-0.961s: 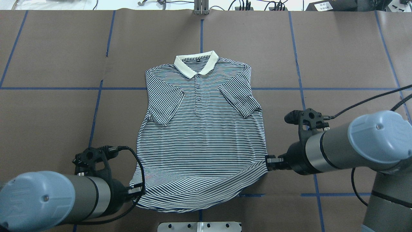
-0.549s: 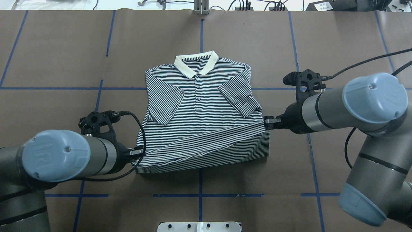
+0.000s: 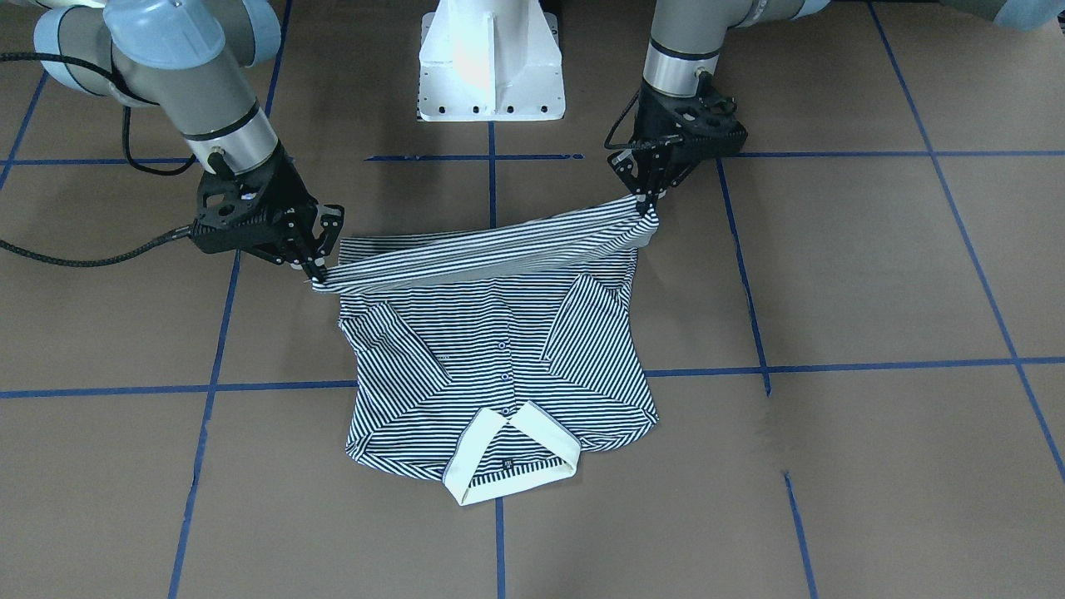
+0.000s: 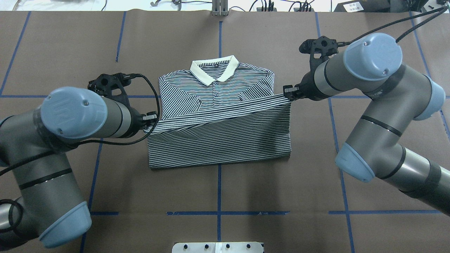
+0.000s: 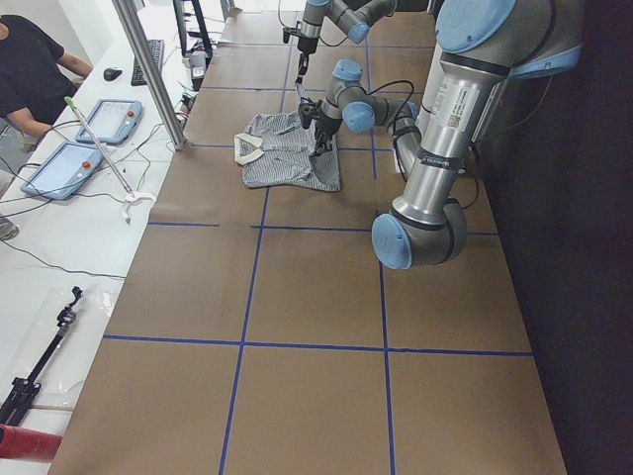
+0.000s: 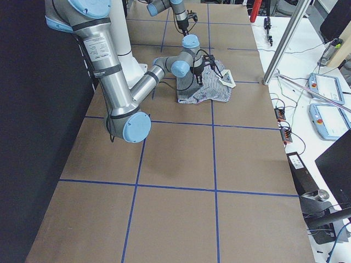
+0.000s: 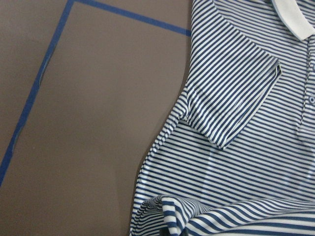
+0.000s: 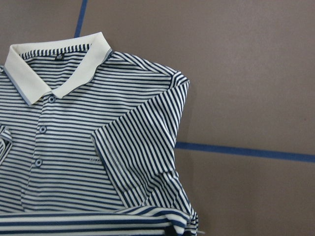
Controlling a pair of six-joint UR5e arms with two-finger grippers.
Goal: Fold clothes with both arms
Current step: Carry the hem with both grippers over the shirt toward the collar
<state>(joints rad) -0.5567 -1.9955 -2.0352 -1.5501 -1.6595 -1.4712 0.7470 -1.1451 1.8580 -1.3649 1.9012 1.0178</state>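
Observation:
The striped polo shirt (image 4: 218, 140) lies face up on the brown table, cream collar (image 4: 213, 72) at the far side, sleeves folded in. My left gripper (image 4: 152, 121) is shut on the hem's left corner and my right gripper (image 4: 289, 93) is shut on the hem's right corner. Both hold the hem (image 4: 218, 114) raised and stretched over the shirt's middle. In the front-facing view the left gripper (image 3: 642, 204) and right gripper (image 3: 316, 270) hold the taut hem band (image 3: 482, 249) above the chest. The wrist views show the sleeves (image 7: 231, 103) (image 8: 142, 147) and collar (image 8: 54, 66).
Blue tape lines (image 4: 218, 212) grid the brown table cover. The white pedestal base (image 3: 491, 62) stands at the near edge. A metal post (image 4: 219, 7) is at the far edge. Operators' tablets (image 5: 99, 124) lie on a side bench.
Both grippers carried the shirt's hem away from the robot toward the collar, folding the lower half over the body. The fold edge now lies about mid-shirt.

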